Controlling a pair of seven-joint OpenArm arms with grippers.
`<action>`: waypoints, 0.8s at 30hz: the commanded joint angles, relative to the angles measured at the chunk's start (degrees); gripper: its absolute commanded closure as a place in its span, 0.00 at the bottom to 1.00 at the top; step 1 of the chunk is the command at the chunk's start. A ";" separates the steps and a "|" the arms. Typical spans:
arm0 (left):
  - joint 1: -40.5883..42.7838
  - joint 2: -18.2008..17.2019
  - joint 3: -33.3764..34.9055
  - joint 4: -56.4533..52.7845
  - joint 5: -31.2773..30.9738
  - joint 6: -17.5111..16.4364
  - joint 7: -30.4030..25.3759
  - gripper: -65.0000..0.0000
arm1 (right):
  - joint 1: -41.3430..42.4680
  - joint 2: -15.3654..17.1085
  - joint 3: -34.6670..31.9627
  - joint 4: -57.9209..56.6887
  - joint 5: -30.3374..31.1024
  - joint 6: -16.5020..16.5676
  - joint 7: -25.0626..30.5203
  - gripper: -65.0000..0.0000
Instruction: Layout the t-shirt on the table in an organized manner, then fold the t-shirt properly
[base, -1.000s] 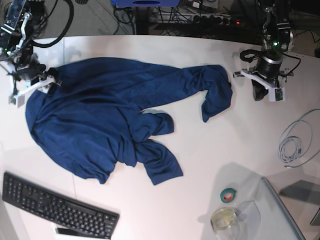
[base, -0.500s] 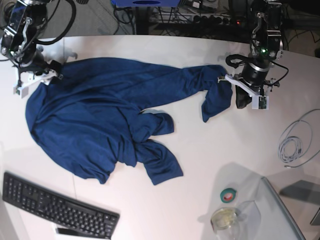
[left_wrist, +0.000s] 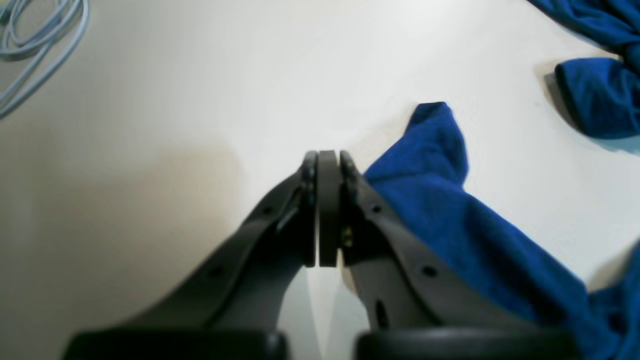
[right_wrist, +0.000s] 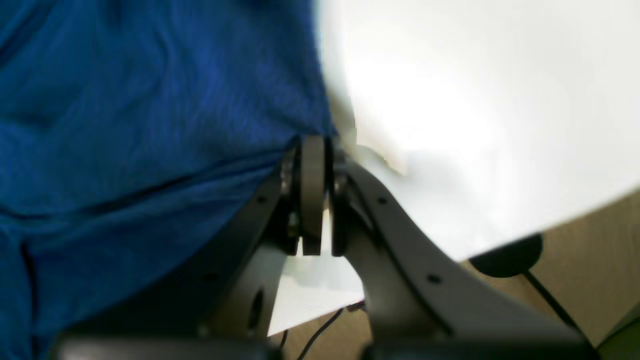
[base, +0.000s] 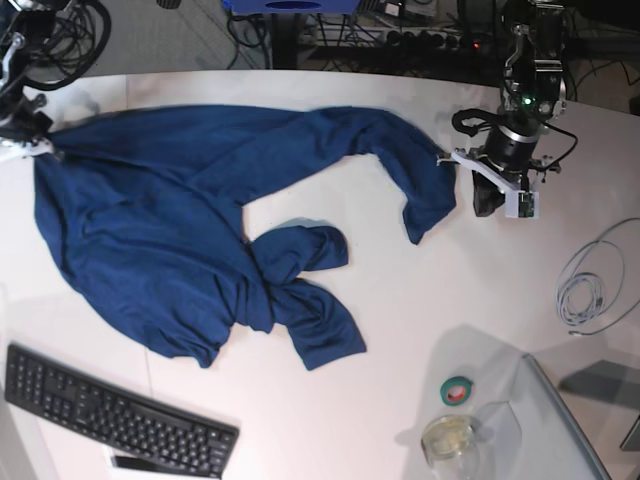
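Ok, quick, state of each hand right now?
Left hand: closed, empty, beside the t-shirt.
Right hand: closed on the t-shirt's edge.

The base view looks straight down from high above the table (base: 400, 290). Each wrist view sits close behind its fingers (left_wrist: 320, 200) (right_wrist: 312, 195), looking past them along the table. All three share the shirt (base: 180, 220) (left_wrist: 450, 210) (right_wrist: 150, 110) just beside the fingers.

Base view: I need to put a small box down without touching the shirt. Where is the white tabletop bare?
Bare white table: the middle stretch between the dark navy-blue fabric t-shirt and the coiled grey cable. Crowded: lower right, with the green tape roll and the glass jar, and lower left, by the black keyboard.
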 joint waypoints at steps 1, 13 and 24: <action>-1.07 -0.61 1.09 1.04 -0.29 0.01 -1.59 1.00 | 0.33 1.37 1.18 0.66 0.35 0.18 0.90 1.00; -8.72 -0.35 17.18 -0.02 -0.64 0.01 -1.59 0.71 | 2.00 2.25 8.13 -0.30 0.08 0.18 1.25 1.00; -17.43 1.76 29.66 -8.72 -0.64 0.01 -1.94 0.31 | 1.92 3.22 7.60 0.58 0.35 2.56 1.25 0.99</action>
